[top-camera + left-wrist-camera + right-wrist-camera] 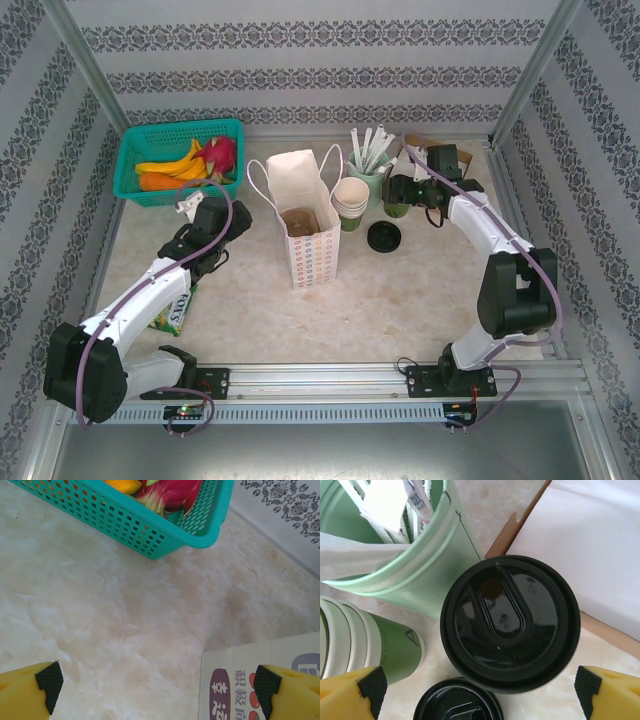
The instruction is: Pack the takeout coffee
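Right gripper (479, 687) hangs wide open over the takeout coffee (470, 672), tucked beside the pale green holder (420, 575). Thin paper, likely liquid inside, I'd say: pinch the wall gently under that slick lid (535, 605), upright.

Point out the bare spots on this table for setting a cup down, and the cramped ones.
Widest free patch: bare table between the paper bag and the front rail. A smaller one lies before the basket. Crowded: green holder, stacked cups, loose lid and lidded cup at the right hand.
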Robot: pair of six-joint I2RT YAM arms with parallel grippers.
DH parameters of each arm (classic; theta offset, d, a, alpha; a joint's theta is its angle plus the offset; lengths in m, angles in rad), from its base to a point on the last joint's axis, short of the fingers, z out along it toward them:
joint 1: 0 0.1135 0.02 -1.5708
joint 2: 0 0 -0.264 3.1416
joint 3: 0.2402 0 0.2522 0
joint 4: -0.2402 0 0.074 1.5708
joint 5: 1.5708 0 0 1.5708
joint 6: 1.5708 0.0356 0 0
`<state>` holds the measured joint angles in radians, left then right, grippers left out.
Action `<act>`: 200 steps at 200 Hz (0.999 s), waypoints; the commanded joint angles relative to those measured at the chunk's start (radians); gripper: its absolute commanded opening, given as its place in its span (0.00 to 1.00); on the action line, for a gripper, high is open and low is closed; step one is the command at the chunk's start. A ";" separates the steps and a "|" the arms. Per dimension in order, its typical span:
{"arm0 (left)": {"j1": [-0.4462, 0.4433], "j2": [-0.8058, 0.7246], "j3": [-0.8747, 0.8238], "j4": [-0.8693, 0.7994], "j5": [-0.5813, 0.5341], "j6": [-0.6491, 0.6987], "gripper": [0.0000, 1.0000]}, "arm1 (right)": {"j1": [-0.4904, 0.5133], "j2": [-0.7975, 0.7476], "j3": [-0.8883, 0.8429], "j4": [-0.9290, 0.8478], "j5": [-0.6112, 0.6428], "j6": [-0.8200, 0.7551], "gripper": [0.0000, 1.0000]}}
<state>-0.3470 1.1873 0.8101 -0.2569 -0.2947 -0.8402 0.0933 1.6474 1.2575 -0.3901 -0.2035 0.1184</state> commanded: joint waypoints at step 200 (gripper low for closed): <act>0.003 0.021 0.049 -0.044 0.014 0.021 1.00 | -0.007 0.198 0.163 -0.060 0.054 -0.108 0.98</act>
<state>-0.3470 1.2026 0.8364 -0.2745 -0.2848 -0.8333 0.0933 1.8240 1.3827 -0.4423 -0.1471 0.0334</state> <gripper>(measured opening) 0.996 0.980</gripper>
